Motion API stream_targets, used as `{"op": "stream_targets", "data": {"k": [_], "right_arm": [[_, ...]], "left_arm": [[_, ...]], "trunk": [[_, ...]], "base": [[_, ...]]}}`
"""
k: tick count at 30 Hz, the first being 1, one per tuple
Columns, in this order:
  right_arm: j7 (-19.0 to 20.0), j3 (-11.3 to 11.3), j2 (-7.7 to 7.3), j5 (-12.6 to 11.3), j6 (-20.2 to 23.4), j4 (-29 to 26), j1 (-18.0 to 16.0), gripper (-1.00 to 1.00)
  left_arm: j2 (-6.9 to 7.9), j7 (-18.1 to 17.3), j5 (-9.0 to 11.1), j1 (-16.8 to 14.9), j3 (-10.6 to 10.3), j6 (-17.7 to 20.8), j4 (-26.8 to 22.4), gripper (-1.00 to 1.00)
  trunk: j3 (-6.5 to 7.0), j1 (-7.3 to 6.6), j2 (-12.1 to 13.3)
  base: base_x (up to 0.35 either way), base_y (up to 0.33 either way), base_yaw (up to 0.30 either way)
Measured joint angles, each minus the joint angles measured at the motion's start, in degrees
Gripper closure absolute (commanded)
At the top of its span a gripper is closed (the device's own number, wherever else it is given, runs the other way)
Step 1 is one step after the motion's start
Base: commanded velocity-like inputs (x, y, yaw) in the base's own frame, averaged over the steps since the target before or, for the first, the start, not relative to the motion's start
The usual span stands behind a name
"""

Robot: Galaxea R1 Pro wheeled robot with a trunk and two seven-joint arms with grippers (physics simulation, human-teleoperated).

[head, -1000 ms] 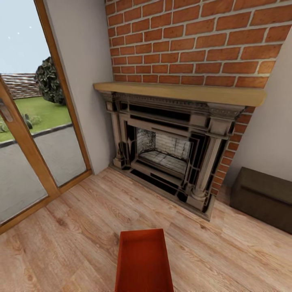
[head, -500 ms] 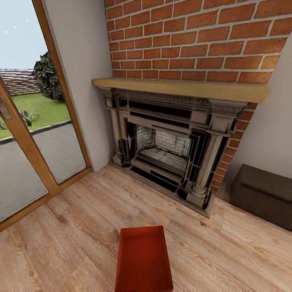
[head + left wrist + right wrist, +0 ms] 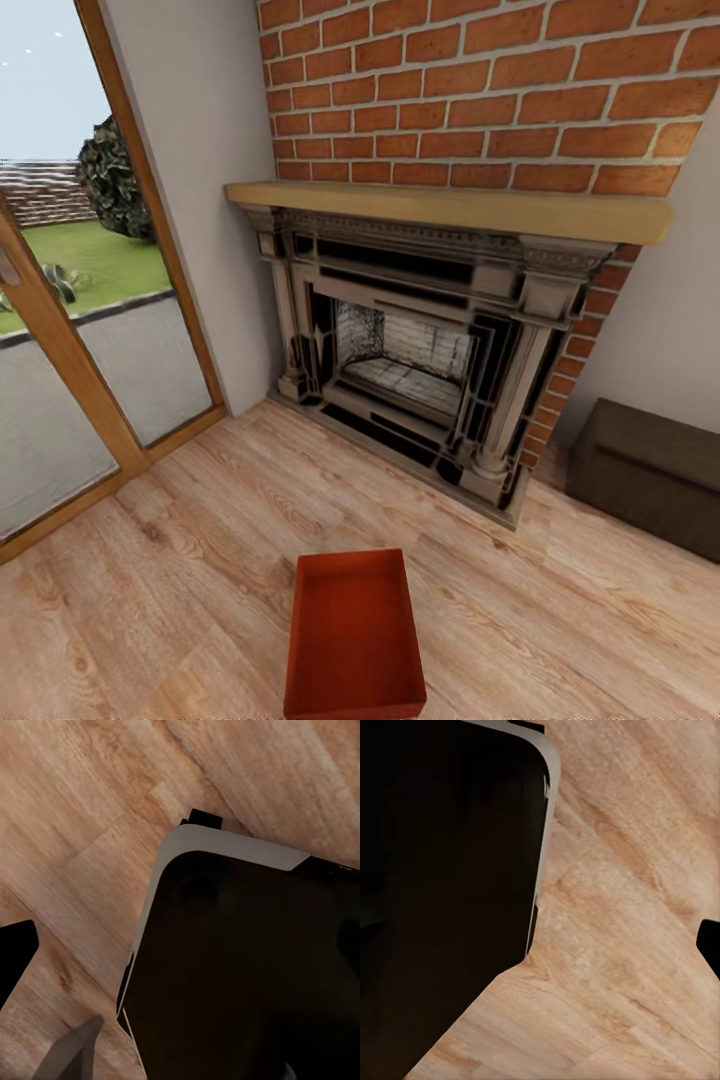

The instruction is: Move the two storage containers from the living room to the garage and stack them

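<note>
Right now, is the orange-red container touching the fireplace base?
Apart. The head view shows the storage container lying on the wood plank floor, with a plain strip of bare planks between its far wall and the fireplace base.

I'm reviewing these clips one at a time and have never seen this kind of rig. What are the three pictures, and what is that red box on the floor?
This is a simulated wheeled robot with two arms. The big picture comes from its head camera, looking forward and down. It shows a living room: a brick fireplace, a glass door, a dark low cabinet, and one open orange-red storage container lying on the wood floor. Nothing holds it. The two small pictures come from cameras on the wrists; each looks down at floor planks beside the robot's dark base. Neither makes clear whether its gripper is open or shut.
</note>
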Motion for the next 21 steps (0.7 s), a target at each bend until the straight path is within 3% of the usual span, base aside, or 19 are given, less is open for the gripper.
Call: {"op": "stream_targets", "data": {"k": [21], "right_arm": [[-0.03,-0.07,0.05,0.00,-0.01,-0.02,0.00,-1.00]], "left_arm": [[0.00,0.00,0.00,0.00,0.00,0.00,0.00,-1.00]], "trunk": [[-1.96,0.00,0.00]], "base": [[0.000,0.000,0.000]]}}
